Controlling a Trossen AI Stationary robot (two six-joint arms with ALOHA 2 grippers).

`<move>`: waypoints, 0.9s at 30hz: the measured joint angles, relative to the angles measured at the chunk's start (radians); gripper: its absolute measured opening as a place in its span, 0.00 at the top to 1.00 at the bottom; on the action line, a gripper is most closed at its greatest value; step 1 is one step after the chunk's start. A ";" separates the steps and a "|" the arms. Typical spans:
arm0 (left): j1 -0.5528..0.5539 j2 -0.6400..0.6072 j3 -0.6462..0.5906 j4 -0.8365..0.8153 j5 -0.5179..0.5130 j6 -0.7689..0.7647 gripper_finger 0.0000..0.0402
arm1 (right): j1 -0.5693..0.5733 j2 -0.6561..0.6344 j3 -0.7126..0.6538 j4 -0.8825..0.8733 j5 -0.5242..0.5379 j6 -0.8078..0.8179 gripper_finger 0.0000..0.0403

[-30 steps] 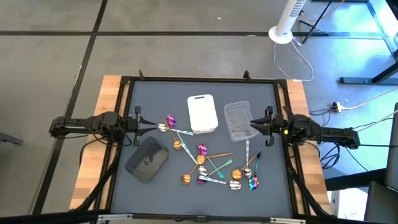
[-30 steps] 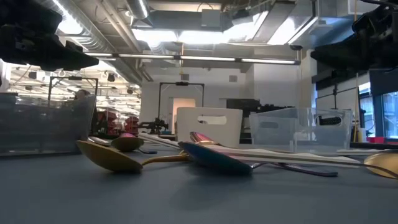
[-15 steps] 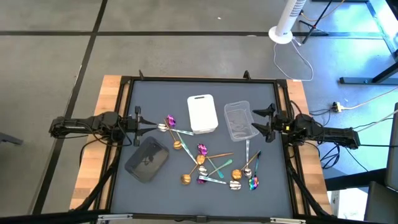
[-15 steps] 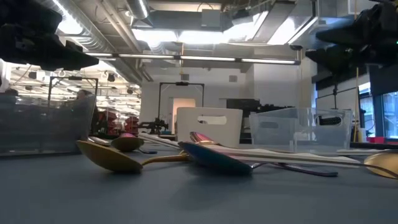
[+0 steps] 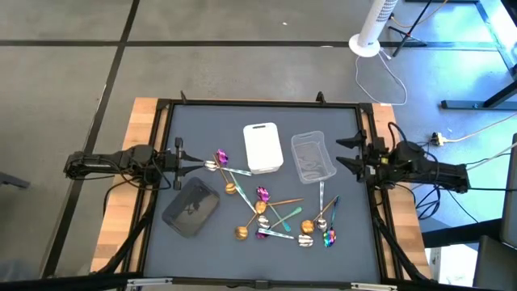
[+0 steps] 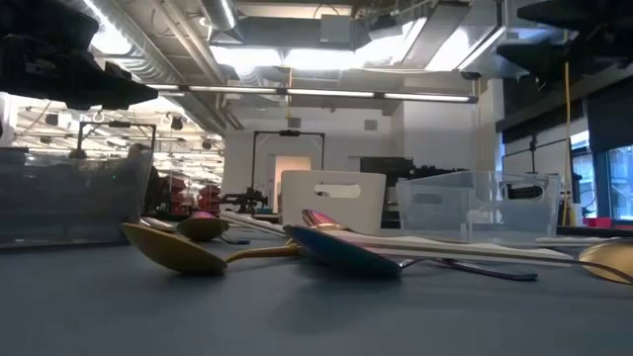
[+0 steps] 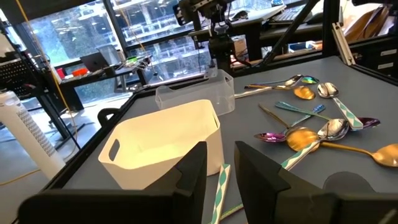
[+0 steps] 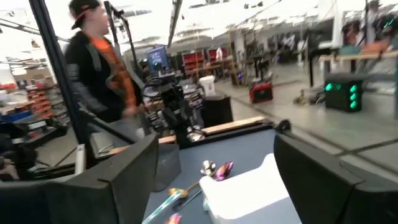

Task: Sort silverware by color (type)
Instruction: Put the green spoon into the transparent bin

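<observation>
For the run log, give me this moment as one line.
left gripper: slightly open, empty, left of white tray | right gripper: open, empty, at table's right edge beside clear tray | trays: no silverware inside

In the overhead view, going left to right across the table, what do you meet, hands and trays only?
Left hand → dark grey tray → white tray → clear tray → right hand.

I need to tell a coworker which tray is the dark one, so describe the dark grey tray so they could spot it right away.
Look at the grey table from above and find the white tray near its middle. The dark grey tray lies toward the left arm's side and nearer the front edge, just below the left gripper. It is the only dark tray; the clear tray is see-through.
</observation>
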 joint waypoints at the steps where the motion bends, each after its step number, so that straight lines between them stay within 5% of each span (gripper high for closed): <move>1: 0.000 0.000 0.000 0.000 0.000 0.000 0.81 | 0.000 0.022 0.024 -0.016 -0.013 0.015 0.25; 8: 0.000 0.000 0.000 0.000 0.000 0.000 0.81 | 0.001 0.246 0.199 -0.129 -0.159 0.119 0.28; 17: 0.000 0.000 0.000 0.000 0.000 0.000 0.81 | 0.001 0.574 0.480 -0.509 -0.284 0.386 0.29; 27: 0.000 0.000 0.000 0.000 0.000 0.000 0.81 | 0.025 0.852 0.608 -0.791 -0.291 0.746 0.29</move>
